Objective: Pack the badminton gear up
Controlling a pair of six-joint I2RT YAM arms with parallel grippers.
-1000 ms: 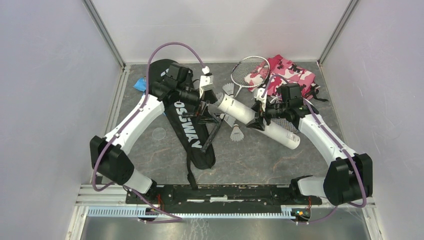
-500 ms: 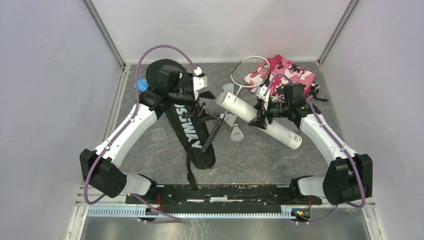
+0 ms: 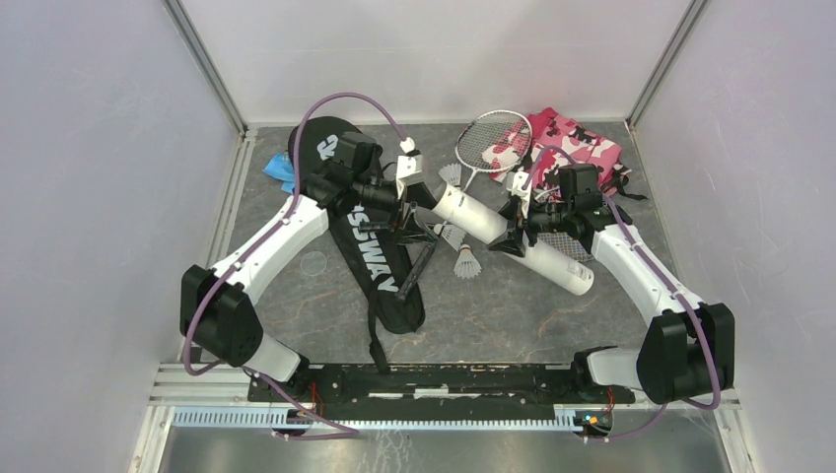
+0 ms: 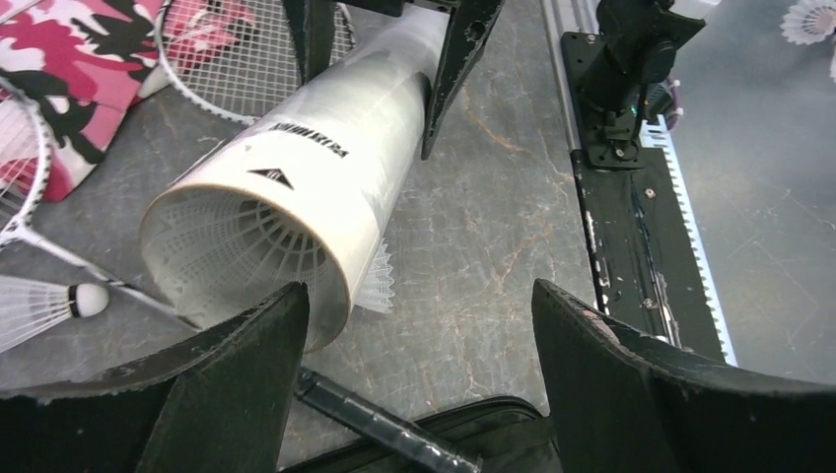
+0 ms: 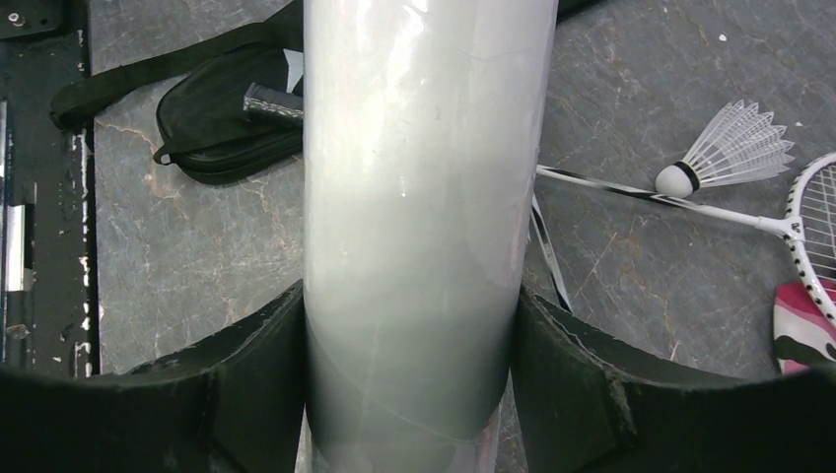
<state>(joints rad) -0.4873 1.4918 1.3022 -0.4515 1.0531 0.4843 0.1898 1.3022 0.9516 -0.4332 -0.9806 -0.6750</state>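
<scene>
The long white tube (image 3: pixel 493 232) is held slanted over the middle of the table. My right gripper (image 3: pixel 515 236) is shut on it, with the tube (image 5: pixel 419 197) filling the gap between the pads. My left gripper (image 3: pixel 406 222) is open and empty, just short of the tube's open end (image 4: pixel 325 148), where a shuttlecock (image 4: pixel 232 246) sits inside. The black CROSSWAY bag (image 3: pixel 370 251) lies to the left under my left arm. One racket's handle (image 4: pixel 384 429) rests on the bag's edge. The other racket (image 3: pixel 493 143) lies under the tube. Loose shuttlecocks (image 3: pixel 466 264) (image 3: pixel 451 175) lie beside the tube.
A pink camouflage cloth (image 3: pixel 577 143) lies at the back right under the racket head. A blue cloth (image 3: pixel 279 168) peeks out behind the bag. A small clear disc (image 3: pixel 313 263) lies left of the bag. Walls close in on three sides.
My left gripper moved back left a little, then returned right toward the tube's open end. The right gripper and tube have stayed put.
</scene>
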